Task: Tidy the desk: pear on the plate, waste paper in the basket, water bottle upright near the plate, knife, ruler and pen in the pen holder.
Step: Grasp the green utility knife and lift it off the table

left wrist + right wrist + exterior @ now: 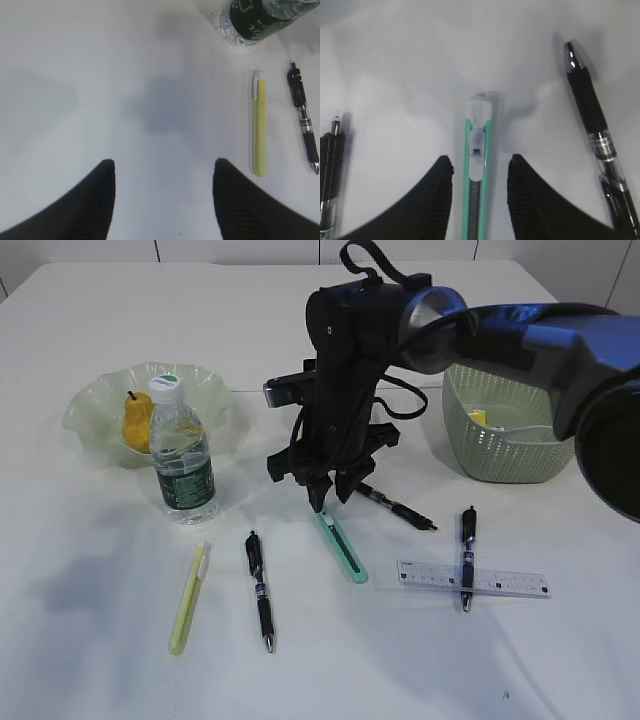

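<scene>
A yellow pear lies in the pale green plate, and the water bottle stands upright just in front of it. The green knife lies flat on the table. My right gripper points down over the knife's upper end. In the right wrist view that gripper is open, its jaws straddling the knife with a gap on each side. The clear ruler lies under a black pen. My left gripper hangs open over bare table. The pen holder is out of view.
A green basket with something yellow inside stands at the back right. Two more black pens and a yellow pen lie on the table. In the left wrist view the yellow pen lies just right of the gripper.
</scene>
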Action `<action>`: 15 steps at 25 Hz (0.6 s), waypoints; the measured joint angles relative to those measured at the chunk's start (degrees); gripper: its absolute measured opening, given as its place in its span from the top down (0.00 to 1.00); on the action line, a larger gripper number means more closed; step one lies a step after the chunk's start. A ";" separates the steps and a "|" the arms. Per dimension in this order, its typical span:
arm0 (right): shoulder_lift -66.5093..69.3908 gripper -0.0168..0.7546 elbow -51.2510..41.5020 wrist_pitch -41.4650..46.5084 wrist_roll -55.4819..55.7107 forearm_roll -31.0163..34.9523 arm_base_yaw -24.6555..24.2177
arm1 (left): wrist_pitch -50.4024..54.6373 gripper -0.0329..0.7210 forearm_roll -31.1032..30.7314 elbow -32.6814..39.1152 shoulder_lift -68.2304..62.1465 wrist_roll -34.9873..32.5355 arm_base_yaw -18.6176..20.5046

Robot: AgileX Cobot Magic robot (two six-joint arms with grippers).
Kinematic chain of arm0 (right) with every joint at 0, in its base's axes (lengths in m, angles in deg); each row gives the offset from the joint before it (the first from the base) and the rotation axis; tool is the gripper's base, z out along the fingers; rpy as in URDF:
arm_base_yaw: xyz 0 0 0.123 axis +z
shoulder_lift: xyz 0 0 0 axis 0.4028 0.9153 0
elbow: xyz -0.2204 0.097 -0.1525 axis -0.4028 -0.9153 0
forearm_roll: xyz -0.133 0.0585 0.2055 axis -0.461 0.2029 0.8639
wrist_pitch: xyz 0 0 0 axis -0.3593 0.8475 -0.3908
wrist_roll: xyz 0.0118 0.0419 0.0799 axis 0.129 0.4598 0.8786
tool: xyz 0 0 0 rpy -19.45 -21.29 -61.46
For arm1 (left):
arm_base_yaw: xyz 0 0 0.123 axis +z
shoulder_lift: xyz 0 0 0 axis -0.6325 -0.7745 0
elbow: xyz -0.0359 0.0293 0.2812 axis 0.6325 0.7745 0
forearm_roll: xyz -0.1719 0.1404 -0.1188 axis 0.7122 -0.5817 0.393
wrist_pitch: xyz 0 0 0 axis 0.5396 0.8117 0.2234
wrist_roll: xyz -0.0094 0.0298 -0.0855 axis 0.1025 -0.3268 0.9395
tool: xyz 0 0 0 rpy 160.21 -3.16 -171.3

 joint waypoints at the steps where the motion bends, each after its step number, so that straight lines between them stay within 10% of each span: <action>1: 0.44 0.61 0.00 0.00 0.00 0.11 0.00 | 0.00 0.38 0.00 0.00 0.00 0.00 0.00; 15: 3.26 0.60 0.00 0.00 0.67 0.69 0.00 | 0.00 0.38 0.00 0.00 0.00 0.00 0.00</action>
